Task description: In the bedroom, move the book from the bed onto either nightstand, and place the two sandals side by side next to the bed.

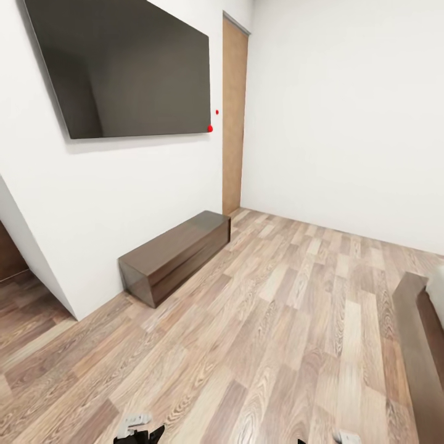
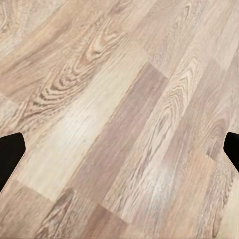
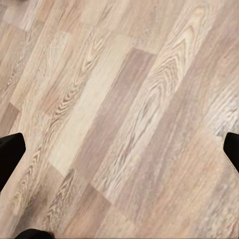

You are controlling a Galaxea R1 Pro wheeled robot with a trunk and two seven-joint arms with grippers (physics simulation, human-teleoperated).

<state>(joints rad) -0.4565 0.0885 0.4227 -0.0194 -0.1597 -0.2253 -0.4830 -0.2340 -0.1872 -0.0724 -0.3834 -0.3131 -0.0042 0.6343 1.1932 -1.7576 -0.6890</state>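
From my head camera I look into the bedroom: white walls, a plank floor [image 1: 271, 345]. A long dark bench [image 1: 176, 254] stands against the wall, and it is my landmark. Above it hangs a big dark screen [image 1: 129, 65]. Beyond the bench's far end stands a brown door [image 1: 234, 117]. Well off to the bench's right, at the picture's edge, shows a corner of the bed [image 1: 419, 342], dark frame with a sliver of pale mattress. Nearer me than the bench, at the lower edge, parts of my two arms peek in.

At my left wrist, the left gripper [image 2: 119, 149] hangs over bare planks, its dark fingers [image 2: 10, 152] spread wide, nothing between them.

At my right wrist, the right gripper [image 3: 119, 149] is likewise spread wide over the floor, holding nothing.
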